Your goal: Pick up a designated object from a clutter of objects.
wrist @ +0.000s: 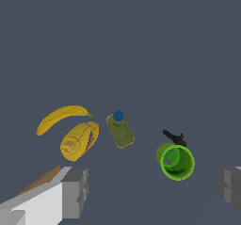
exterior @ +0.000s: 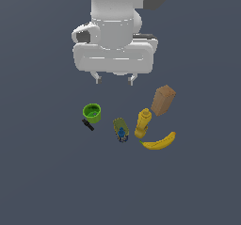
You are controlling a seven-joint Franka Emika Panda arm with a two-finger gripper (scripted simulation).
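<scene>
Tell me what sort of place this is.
Likely a simulated tabletop test scene: a featureless dark grey surface, with a brown box, yellow bottle, banana and green cup scattered below the open pincer.

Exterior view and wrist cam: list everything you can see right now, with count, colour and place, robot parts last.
brown box: 1, plain brown, exterior view's right, farthest back
yellow bottle: 1, yellow, just in front of the box
banana: 1, yellow, beside the bottle, nearest the front
olive bottle: 1, olive with blue cap, middle
green cup: 1, green, exterior view's left
black piece: 1, black, beside the cup
gripper: 1, white with grey fingers, open, above and behind the clutter
</scene>
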